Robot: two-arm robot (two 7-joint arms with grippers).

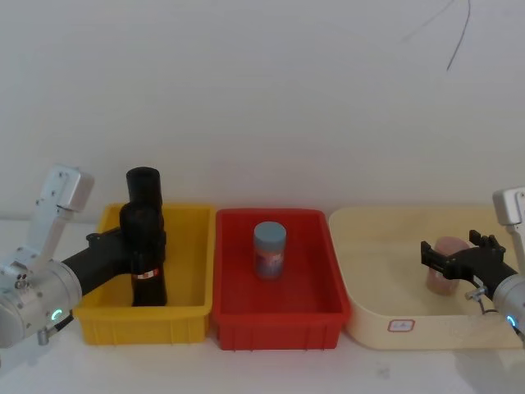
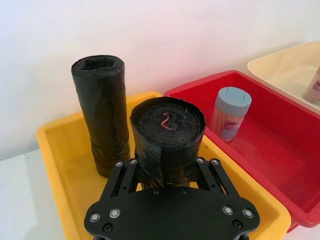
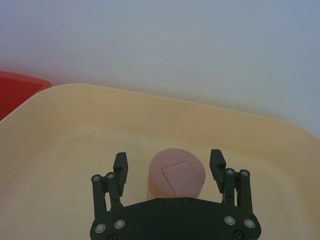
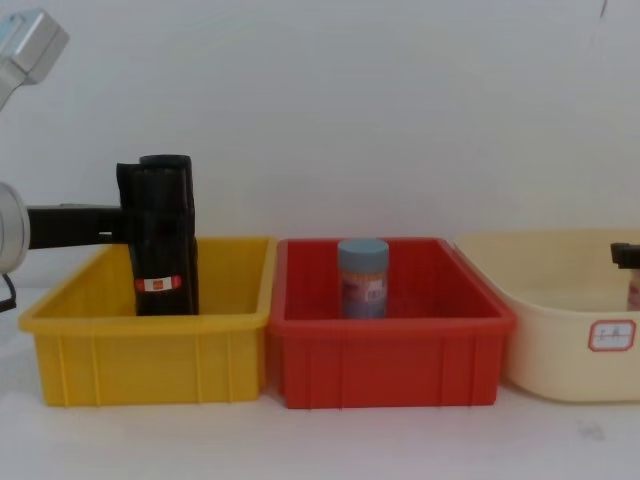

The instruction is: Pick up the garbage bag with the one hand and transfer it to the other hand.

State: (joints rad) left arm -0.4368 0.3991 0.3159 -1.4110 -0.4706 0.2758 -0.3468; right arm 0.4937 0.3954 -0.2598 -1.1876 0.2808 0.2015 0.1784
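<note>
My left gripper (image 1: 141,238) had its jaws pinched on the garbage bag (image 1: 149,283), which stood upright in the yellow bin (image 1: 139,328), close beside a plain black roll (image 1: 143,185). On the left wrist camera the finger links hugged both sides of the bag, with the fingertips hidden behind it. In the chest view the bin's front wall cut off the bag's base (so I couldn't tell whether it touched the floor). My right gripper (image 3: 169,167) hung over the cream tub (image 1: 394,212), jaws spread either side of a pink container (image 1: 443,283) without touching it.
</note>
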